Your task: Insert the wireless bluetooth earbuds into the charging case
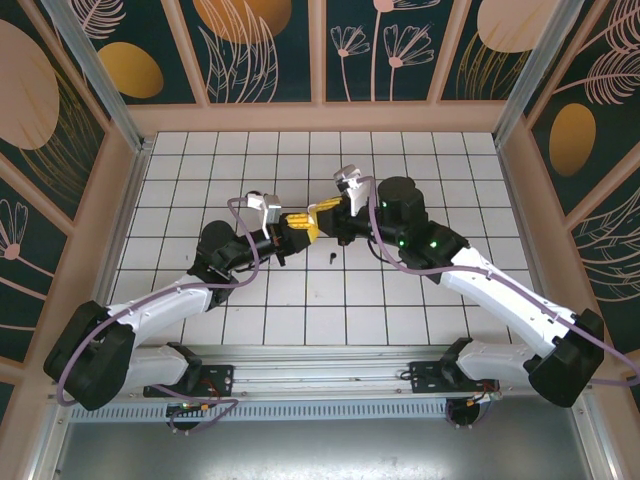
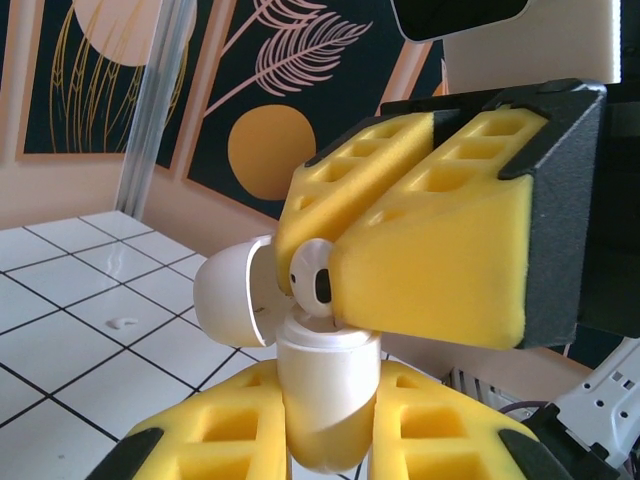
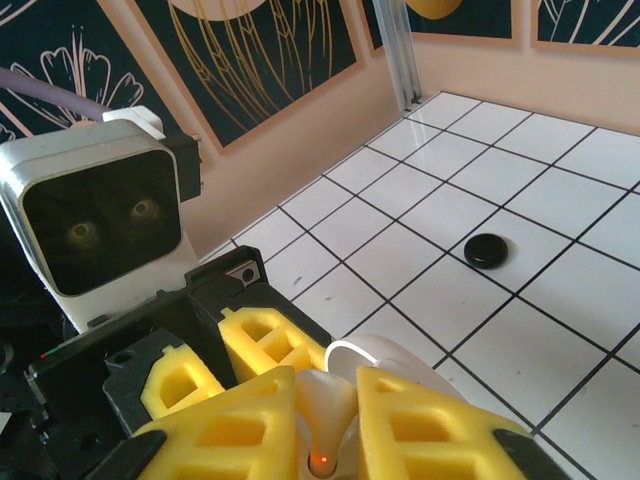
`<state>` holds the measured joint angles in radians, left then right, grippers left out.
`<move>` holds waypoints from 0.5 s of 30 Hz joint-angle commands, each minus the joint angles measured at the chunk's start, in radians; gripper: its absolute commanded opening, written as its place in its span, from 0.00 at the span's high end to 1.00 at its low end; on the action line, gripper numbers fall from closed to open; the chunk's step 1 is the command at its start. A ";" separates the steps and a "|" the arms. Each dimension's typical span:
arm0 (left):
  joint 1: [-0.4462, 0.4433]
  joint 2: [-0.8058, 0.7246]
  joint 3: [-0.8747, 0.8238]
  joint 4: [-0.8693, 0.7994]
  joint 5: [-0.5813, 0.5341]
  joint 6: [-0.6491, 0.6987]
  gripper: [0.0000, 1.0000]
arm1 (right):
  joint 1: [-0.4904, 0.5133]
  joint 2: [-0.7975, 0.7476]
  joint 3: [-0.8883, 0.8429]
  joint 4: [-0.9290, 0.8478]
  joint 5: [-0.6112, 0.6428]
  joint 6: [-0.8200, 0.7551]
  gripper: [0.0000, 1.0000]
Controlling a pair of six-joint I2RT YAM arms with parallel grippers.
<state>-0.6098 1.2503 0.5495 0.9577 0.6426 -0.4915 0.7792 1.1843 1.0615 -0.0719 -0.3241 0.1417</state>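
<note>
Two grippers meet above the tiles. Left gripper (image 2: 330, 445) is clamped on the white charging case (image 2: 320, 370), with the lid (image 2: 228, 295) flipped open to one side. Right gripper (image 3: 325, 410) pinches a white earbud (image 2: 310, 275) right at the case mouth, touching the rim or just off it. To do it well: hold the case rigid, line the bud up with its well, press along the case axis, and let go only once it's seated. What looks like a black earbud (image 1: 331, 258) lies on a tile nearby.

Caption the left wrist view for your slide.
Left gripper grips the open white case; right gripper holds a white earbud over it.
</note>
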 commanded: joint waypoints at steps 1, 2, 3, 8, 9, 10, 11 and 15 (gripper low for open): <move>-0.003 -0.036 0.023 0.037 0.012 0.013 1.00 | 0.005 0.017 0.036 -0.041 0.014 -0.001 0.77; -0.003 -0.035 0.023 0.036 0.011 0.014 1.00 | 0.005 0.019 0.041 -0.045 0.019 0.005 0.74; -0.004 -0.036 0.023 0.034 0.011 0.015 1.00 | 0.005 0.021 0.048 -0.049 0.022 0.008 0.71; -0.003 -0.033 0.023 0.029 0.012 0.016 1.00 | 0.005 0.036 0.091 -0.075 0.019 0.023 0.62; -0.003 -0.033 0.023 0.028 0.011 0.016 1.00 | 0.006 0.038 0.103 -0.083 0.023 0.027 0.61; -0.002 -0.032 0.022 0.029 0.010 0.017 1.00 | 0.006 0.038 0.111 -0.088 0.027 0.030 0.60; -0.003 -0.032 0.023 0.027 0.010 0.017 1.00 | 0.006 0.040 0.121 -0.096 0.034 0.034 0.60; -0.002 -0.031 0.022 0.017 0.008 0.024 1.00 | 0.006 0.034 0.156 -0.113 0.050 0.041 0.59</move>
<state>-0.6098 1.2442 0.5495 0.9443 0.6205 -0.4908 0.7864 1.2167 1.1656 -0.1768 -0.3122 0.1669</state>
